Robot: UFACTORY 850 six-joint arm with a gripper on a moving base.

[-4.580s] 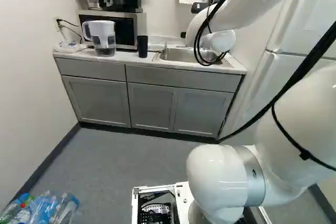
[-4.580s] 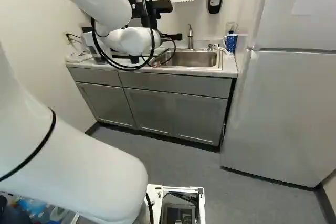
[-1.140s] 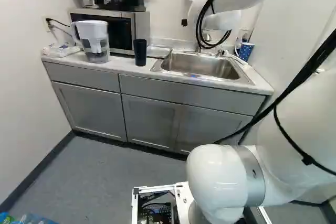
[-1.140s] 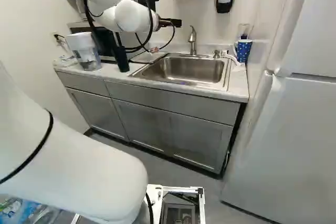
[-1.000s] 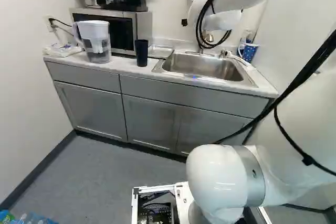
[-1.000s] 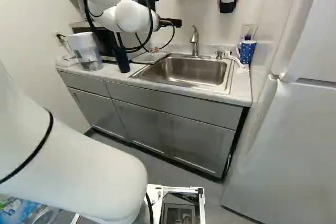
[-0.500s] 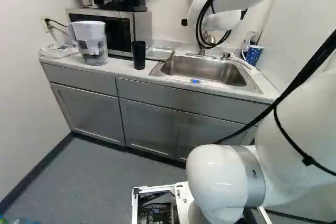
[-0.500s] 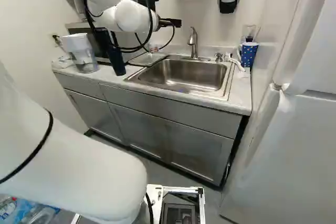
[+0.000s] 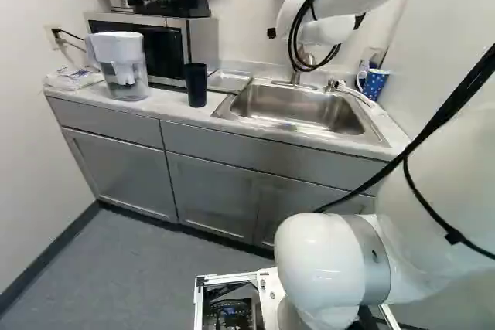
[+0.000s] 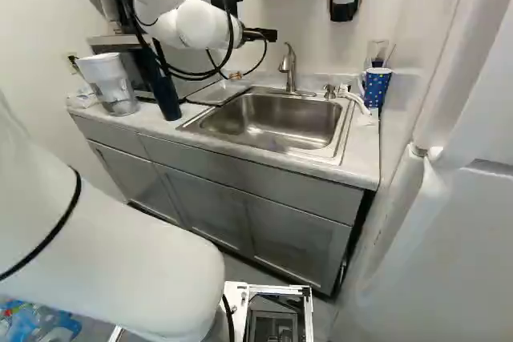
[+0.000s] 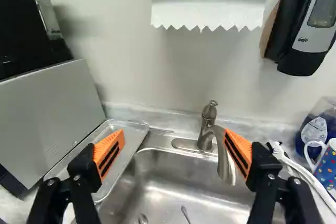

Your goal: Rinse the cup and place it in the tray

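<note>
The base has moved: the fridge [image 10: 469, 222] looms closer at the right of the right base view than in the oldest pair, and the grey-fronted counter [image 9: 255, 137] fills more of both base views. Against the joint at their foot, the arm's [image 9: 325, 30] far end sits higher than in that first pair, though it matches the pair just before now. The microwave [image 9: 197, 40] and the sink [image 9: 298, 106] look bigger as well, the faucet [image 10: 289, 70] rising behind the basin. The water pitcher [image 9: 121, 67] keeps its place on the counter before the microwave. The tray [image 9: 230, 79] lies, as before, between microwave and sink. The gripper [image 10: 260, 35] is spread wide in the wrist view, its orange pads [image 11: 109, 153] well apart; one finger shows over the tray, the other over the faucet. The dark cup [image 9: 196, 85] stands upright on the counter, just beside the tray, the same spot as earlier. The dotted mug [image 10: 377, 86] remains at the sink's other side. Low in the basin, partly cut off, lie two slim metal utensils [image 11: 185, 212], perhaps spoons.
</note>
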